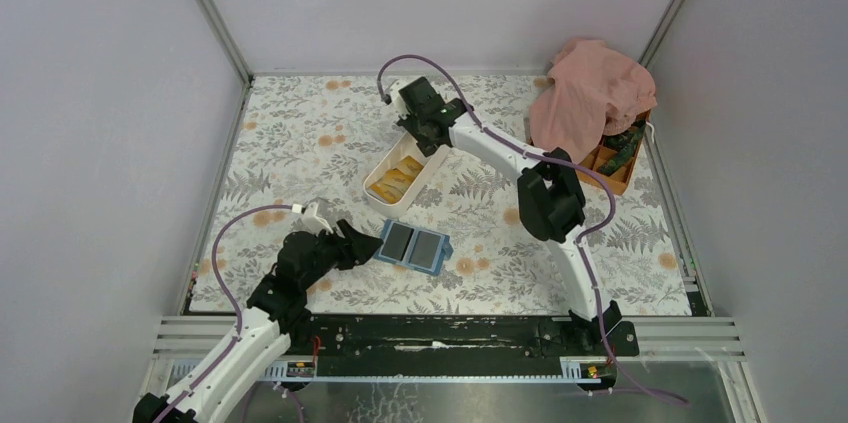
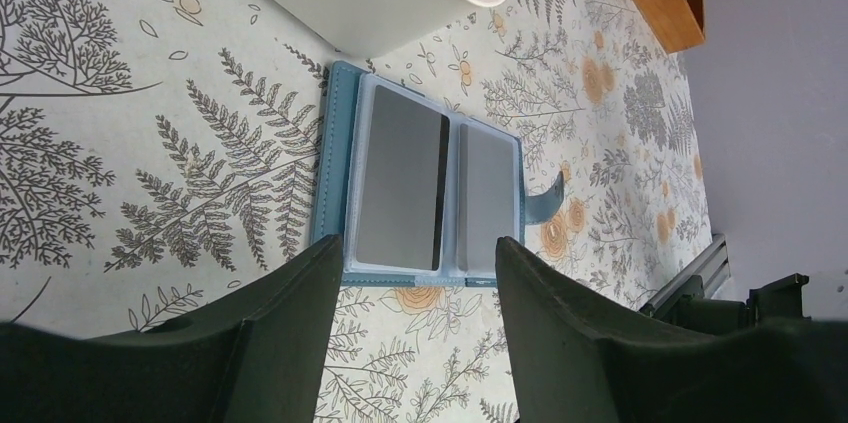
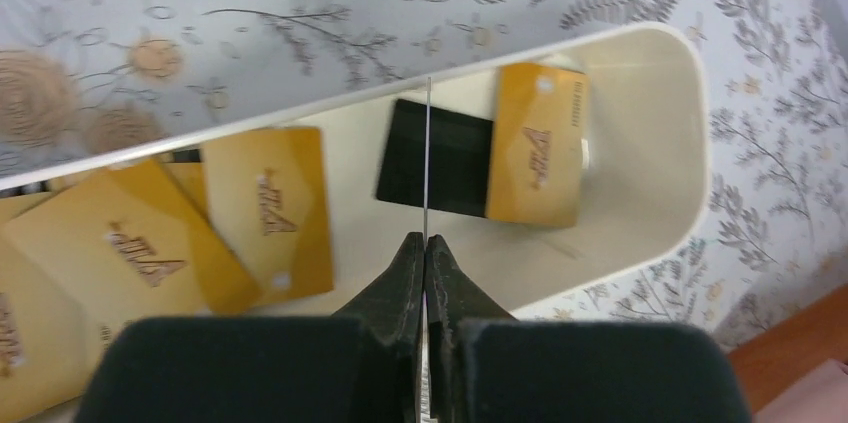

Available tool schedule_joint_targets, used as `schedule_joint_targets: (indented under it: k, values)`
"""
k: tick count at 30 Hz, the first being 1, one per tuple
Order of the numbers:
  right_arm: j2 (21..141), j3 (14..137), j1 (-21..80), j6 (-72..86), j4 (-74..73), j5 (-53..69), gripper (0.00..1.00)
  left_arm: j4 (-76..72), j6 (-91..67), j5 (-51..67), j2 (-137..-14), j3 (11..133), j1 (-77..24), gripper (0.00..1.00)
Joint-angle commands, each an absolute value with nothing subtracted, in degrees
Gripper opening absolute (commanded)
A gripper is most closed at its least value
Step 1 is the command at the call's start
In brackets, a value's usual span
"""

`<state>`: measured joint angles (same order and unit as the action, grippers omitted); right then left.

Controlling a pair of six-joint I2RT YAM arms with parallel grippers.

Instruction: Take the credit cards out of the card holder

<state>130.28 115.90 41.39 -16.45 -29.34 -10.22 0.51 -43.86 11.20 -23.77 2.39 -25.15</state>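
Observation:
The blue card holder [image 1: 412,246] lies open on the floral tabletop, grey pockets up. In the left wrist view the card holder [image 2: 335,163] shows a grey card with a black stripe [image 2: 400,178] in its left pocket. My left gripper [image 1: 370,246] [image 2: 418,243] stands open at the holder's near edge, touching nothing. My right gripper [image 1: 425,128] [image 3: 425,240] hovers over the white tray [image 3: 690,143], shut on a thin credit card seen edge-on [image 3: 427,143]. Several orange-yellow cards [image 3: 265,208] and a black card [image 3: 435,168] lie in the tray.
The long white tray [image 1: 375,188] stands just beyond the holder, its wall close to it [image 2: 380,3]. A pink cloth [image 1: 590,93] drapes over an orange box [image 1: 615,168] at the back right. Grey walls enclose the table on three sides.

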Motion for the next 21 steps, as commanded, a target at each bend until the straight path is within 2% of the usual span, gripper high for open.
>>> schedule_joint_targets:
  k: [1, 11, 21]
  values:
    - [129.8, 119.4, 40.0, -19.2, -28.1, -14.0, 0.0, -0.4, -42.0, 12.2, -24.5, 1.9, -25.5, 0.65]
    - [127.9, 115.2, 38.5, -20.1, -32.0, -16.9, 0.0, -1.4, -41.7, 12.7, -25.6, 1.9, -25.5, 0.65]
    - [116.0, 100.8, 37.9, -14.9, -31.7, -17.0, 0.0, -1.2, -42.0, 13.6, -23.8, 1.9, -25.5, 0.65]
